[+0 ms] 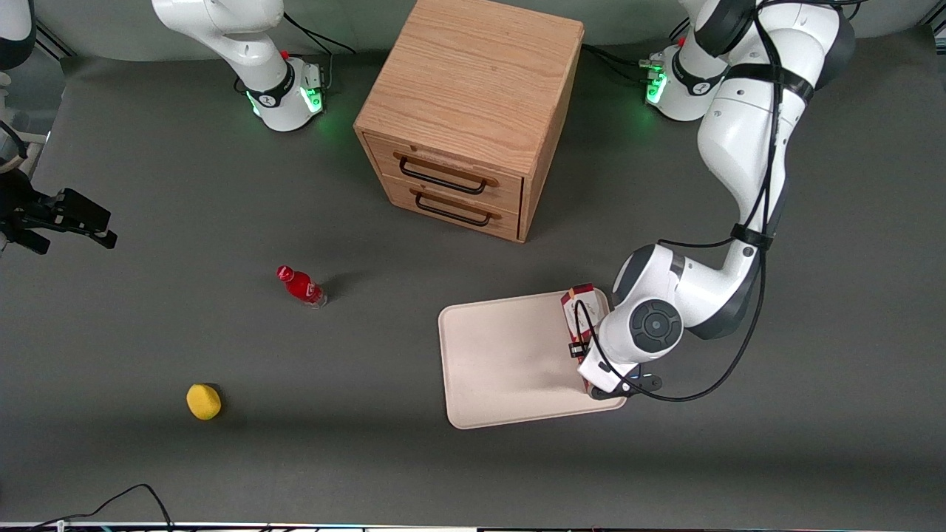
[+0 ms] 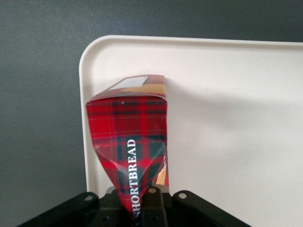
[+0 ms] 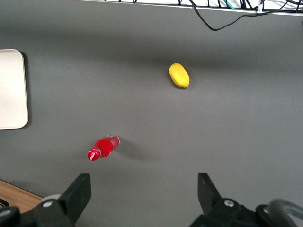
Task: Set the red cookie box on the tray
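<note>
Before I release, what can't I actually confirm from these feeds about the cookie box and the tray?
- Gripper: front view, wrist housing hides the fingers; wrist view cuts them off at the frame edge.
- Red cookie box: whether its underside rests on the tray or hangs above it; the box itself hides the contact.
- Tray edge under the arm: covered in the front view.
- Drawer cabinet: contents, drawers shut.

White glossy arm with dark grey joints, round grey cap at wrist, black cables looped alongside; black screw-studded gripper; green-lit base.
</note>
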`<action>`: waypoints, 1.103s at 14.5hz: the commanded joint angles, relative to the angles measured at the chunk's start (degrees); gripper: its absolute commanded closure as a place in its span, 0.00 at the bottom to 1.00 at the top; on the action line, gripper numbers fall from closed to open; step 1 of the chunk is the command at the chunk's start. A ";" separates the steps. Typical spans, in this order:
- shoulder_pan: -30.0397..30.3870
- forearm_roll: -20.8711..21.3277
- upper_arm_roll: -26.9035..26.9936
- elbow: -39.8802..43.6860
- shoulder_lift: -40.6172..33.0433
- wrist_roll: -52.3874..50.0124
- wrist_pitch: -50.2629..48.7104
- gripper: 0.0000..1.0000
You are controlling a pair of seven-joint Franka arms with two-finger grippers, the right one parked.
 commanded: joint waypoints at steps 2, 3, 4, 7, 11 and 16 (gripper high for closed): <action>-0.61 -0.48 0.48 1.41 0.10 -0.32 -0.33 0.32; -0.70 -0.31 0.48 1.32 0.10 -0.41 -0.33 0.00; -0.79 -0.22 0.57 1.32 0.10 -0.59 -0.33 0.00; -0.62 0.31 0.66 1.49 -1.65 -0.85 -1.82 0.00; 1.84 0.84 1.01 0.88 -12.97 2.90 -12.52 0.00; 11.06 -0.04 0.84 0.26 -23.62 23.80 -22.72 0.00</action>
